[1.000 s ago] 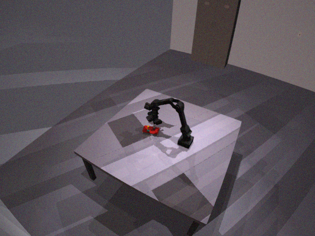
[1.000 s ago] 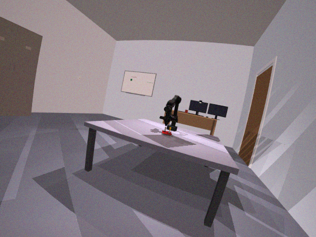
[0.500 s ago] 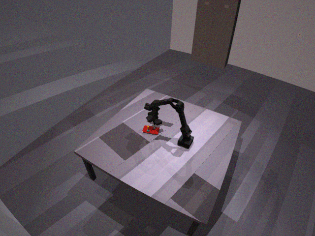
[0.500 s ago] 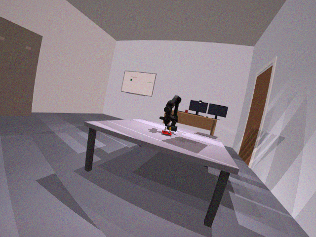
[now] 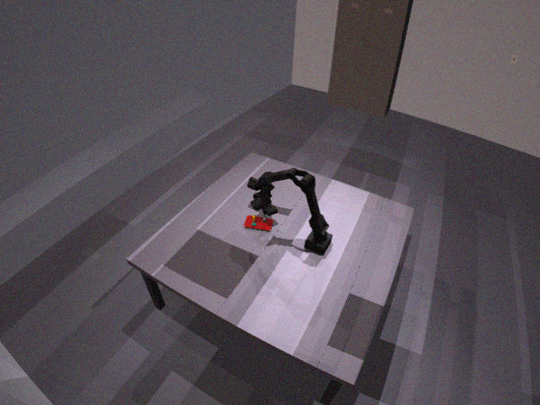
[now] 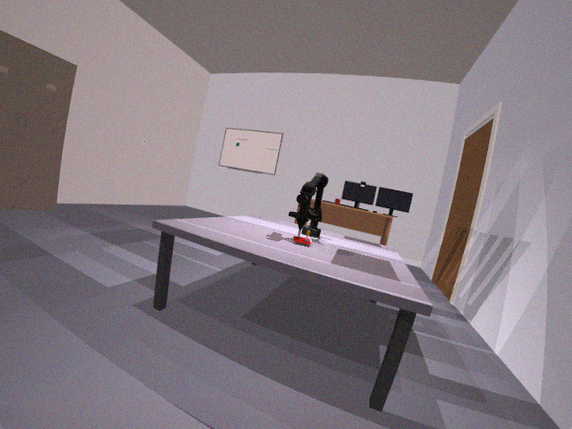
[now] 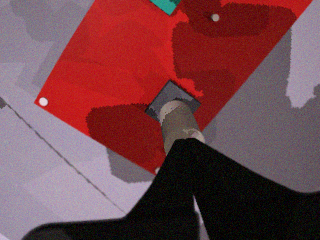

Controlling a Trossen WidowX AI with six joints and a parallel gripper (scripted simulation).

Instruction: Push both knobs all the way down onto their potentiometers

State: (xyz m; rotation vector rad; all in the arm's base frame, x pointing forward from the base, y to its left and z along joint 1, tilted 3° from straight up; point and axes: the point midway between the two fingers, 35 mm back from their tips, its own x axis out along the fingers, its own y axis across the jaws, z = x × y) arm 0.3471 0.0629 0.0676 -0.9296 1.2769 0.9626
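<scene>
Grey walls and a patchwork floor surrounded the table (image 5: 209,261), on which the red board (image 7: 115,65) stood near the far left part, well apart from the arm's base. The tool (image 7: 186,142) was clenched with nothing between its fingers, and its closed tip rested on top of the beige knob (image 7: 179,124), which sat over its grey potentiometer (image 7: 170,95) near the board's edge. A second, teal part (image 7: 166,5) showed at the upper edge of the wrist view; whether its knob was seated could not be told.

The step in hand appeared to be pressing this knob down. To do it well, the push should run straight along the shaft, centred on the knob, slowly, stopping once the knob meets the body; side load risks breaking the potentiometer loose.

No containers were present.
</scene>
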